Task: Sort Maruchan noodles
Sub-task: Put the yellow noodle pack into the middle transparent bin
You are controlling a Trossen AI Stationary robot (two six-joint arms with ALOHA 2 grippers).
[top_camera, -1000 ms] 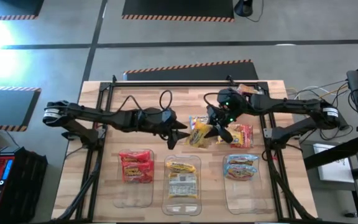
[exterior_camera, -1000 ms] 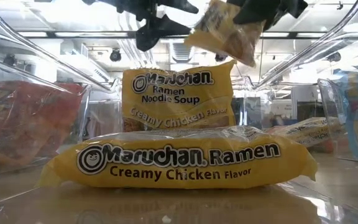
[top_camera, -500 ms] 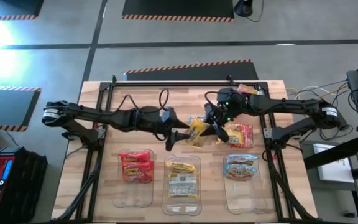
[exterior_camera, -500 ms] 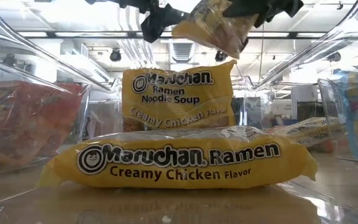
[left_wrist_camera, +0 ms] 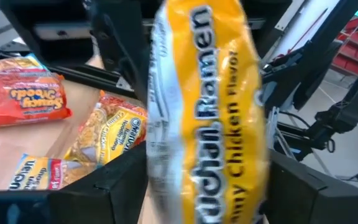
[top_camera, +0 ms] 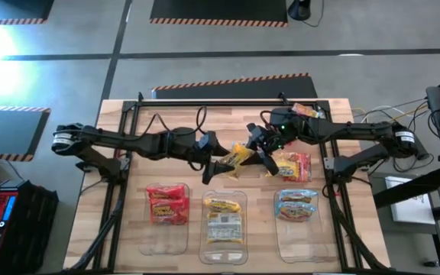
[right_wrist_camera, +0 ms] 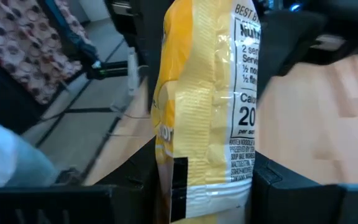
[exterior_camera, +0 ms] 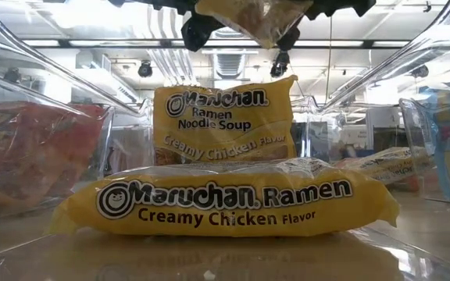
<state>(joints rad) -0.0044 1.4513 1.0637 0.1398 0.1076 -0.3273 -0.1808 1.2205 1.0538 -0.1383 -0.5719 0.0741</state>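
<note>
Handover above table centre: the right gripper [top_camera: 260,147] is clamped on the yellow Creamy Chicken packet [top_camera: 239,156]. The left gripper [top_camera: 218,162], jaws spread around the packet's 9 o'clock end, should close fully before the right releases.

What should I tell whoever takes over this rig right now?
Right gripper: shut on a yellow Creamy Chicken packet, held in the air above the table's middle.
Left gripper: at the packet's other end, fingers spread around it; a handover seems underway.
Done: red packets in the left bin, two yellow packets in the middle bin, blue packets in the right bin.
Left: bin the held packet; loose packets lie on the table under the right arm.
</note>
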